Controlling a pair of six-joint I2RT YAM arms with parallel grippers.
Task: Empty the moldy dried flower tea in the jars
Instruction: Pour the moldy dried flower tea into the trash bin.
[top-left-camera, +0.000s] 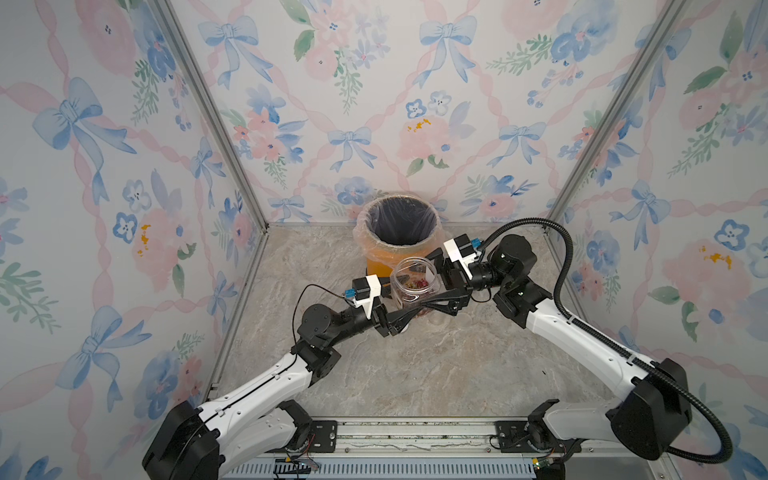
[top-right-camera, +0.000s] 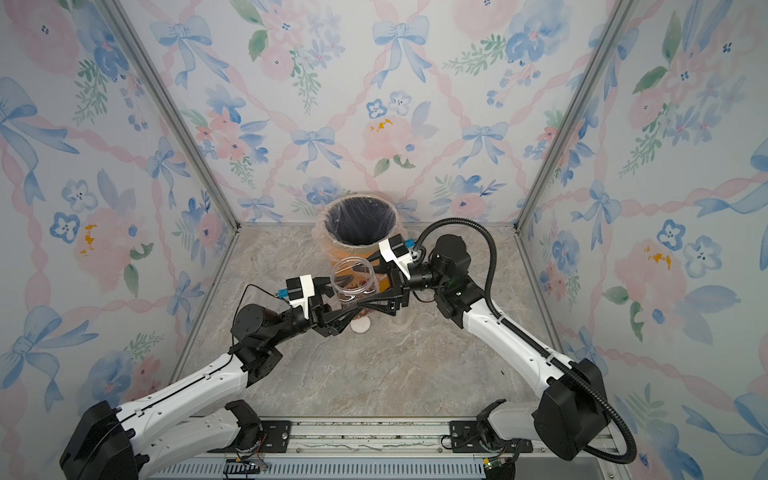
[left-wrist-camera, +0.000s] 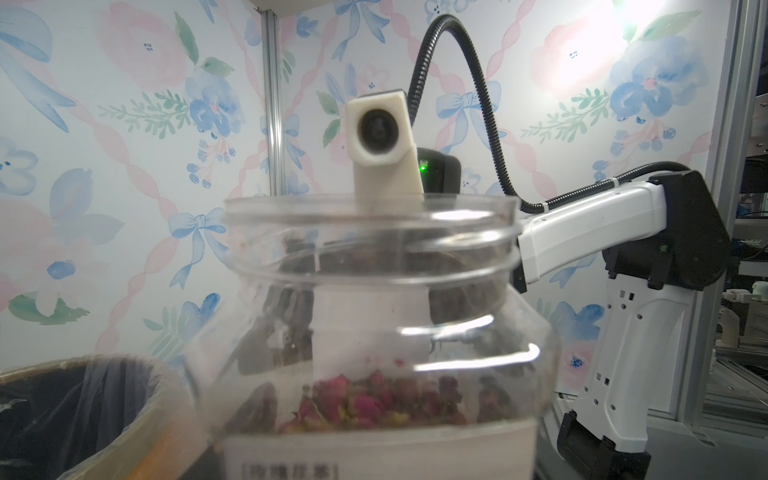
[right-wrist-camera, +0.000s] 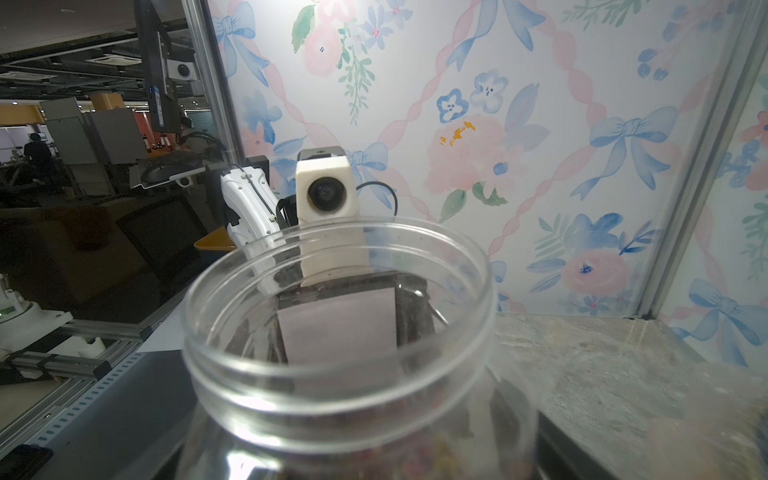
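the marbled worktop (top-left-camera: 415, 374) fills the floor of the booth, and at its back stands the orange bin (top-left-camera: 376, 262) with a clear plastic liner folded over its rim, its dark mouth open upward

both arms reach in from the near corners and meet just in front of the bin, at the squarish labelled jar (top-left-camera: 413, 274); the jar is upright, lid off, and seems to be held up off the worktop

the left claw (top-left-camera: 409, 297) comes in from the left with its jaws wide, one on either side of the jar's body, and has hold of it

the right claw (top-left-camera: 424, 282) straddles the same jar from the opposite side, jaws also wide (whether its pads press on the clear wall or stand just off it, i cannot tell)

the dried flower tea (left-wrist-camera: 365, 403), pink and reddish-brown buds, fills the lower part of the jar, its top showing above the white label

a white lid (top-right-camera: 360, 325) lies flat on the worktop just near of the jar, partly under the left claw
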